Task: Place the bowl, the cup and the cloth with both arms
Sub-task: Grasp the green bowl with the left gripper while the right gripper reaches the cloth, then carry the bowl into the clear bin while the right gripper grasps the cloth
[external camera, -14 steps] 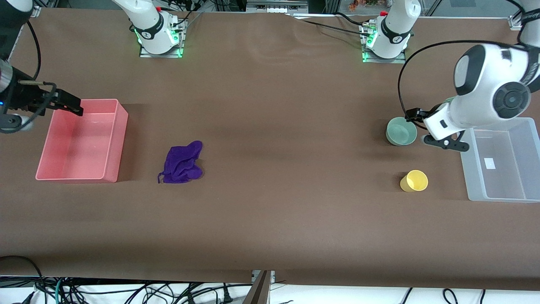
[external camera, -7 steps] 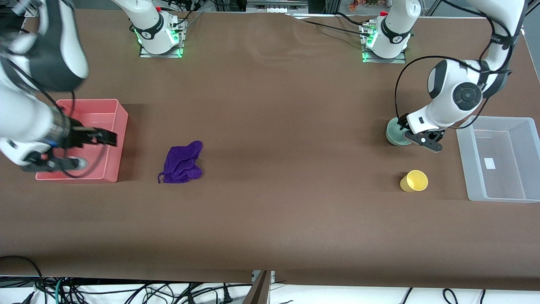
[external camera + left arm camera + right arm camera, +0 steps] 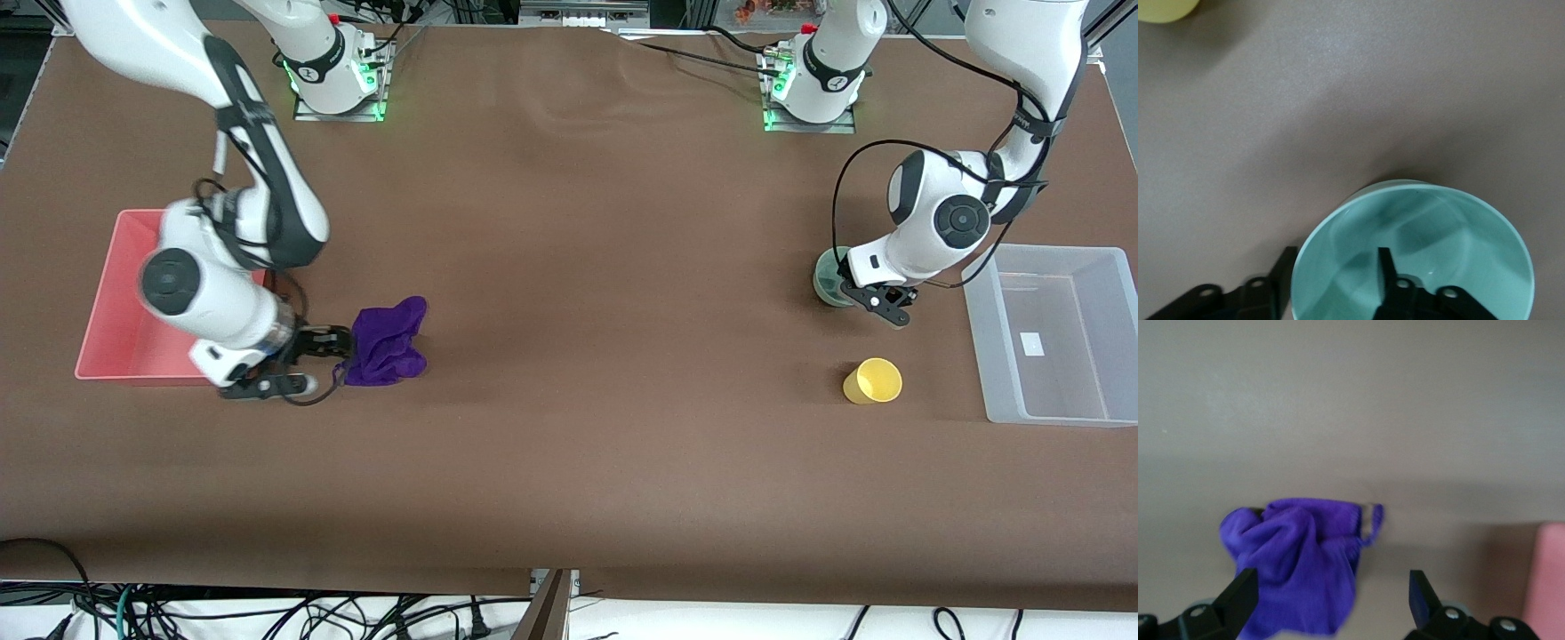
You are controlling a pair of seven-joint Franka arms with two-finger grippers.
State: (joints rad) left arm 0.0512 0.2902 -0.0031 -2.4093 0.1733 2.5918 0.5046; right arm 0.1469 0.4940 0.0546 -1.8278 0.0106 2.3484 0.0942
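Note:
The pale green bowl (image 3: pixel 829 283) stands near the left arm's end of the table, partly hidden by the left wrist. My left gripper (image 3: pixel 869 300) is open and low over it. In the left wrist view one finger (image 3: pixel 1386 273) is inside the bowl (image 3: pixel 1451 247), the other outside its wall. The yellow cup (image 3: pixel 873 380) stands nearer the front camera; it shows in the left wrist view (image 3: pixel 1161 8) too. The purple cloth (image 3: pixel 389 342) lies crumpled on the table. My right gripper (image 3: pixel 313 360) is open beside it, and the cloth (image 3: pixel 1298 560) lies well below its fingers.
A pink bin (image 3: pixel 111 324) stands at the right arm's end of the table, partly covered by the right arm; its edge shows in the right wrist view (image 3: pixel 1546 580). A clear plastic bin (image 3: pixel 1058 333) stands at the left arm's end, beside bowl and cup.
My right gripper has moved from over the pink bin across to the cloth's edge. My left gripper has moved from beside the clear bin onto the bowl and lowered over its wall.

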